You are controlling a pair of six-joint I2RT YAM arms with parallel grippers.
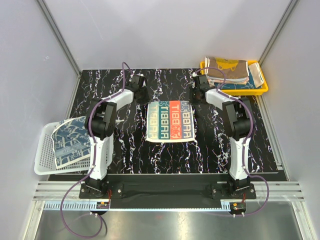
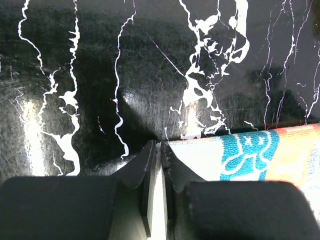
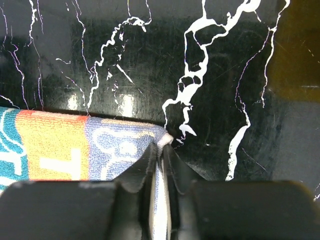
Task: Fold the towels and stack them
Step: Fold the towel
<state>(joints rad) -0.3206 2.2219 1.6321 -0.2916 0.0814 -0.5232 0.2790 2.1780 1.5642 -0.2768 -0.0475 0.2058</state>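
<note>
A towel with teal, red and grey-blue lettered stripes (image 1: 170,121) lies flat at the middle of the black marbled table. My left gripper (image 1: 144,96) is at its far left corner. In the left wrist view the left gripper (image 2: 160,147) is shut, with the white edge of the towel (image 2: 250,150) pinched between the pads. My right gripper (image 1: 196,97) is at the far right corner. In the right wrist view the right gripper (image 3: 161,147) is shut on the bunched corner of the towel (image 3: 60,145), which pokes out past the fingertips.
A yellow tray (image 1: 262,90) at the back right holds a pile of folded towels (image 1: 227,71). A white mesh basket (image 1: 45,150) at the left edge holds a navy white-patterned towel (image 1: 72,140). Grey walls close in the sides and back.
</note>
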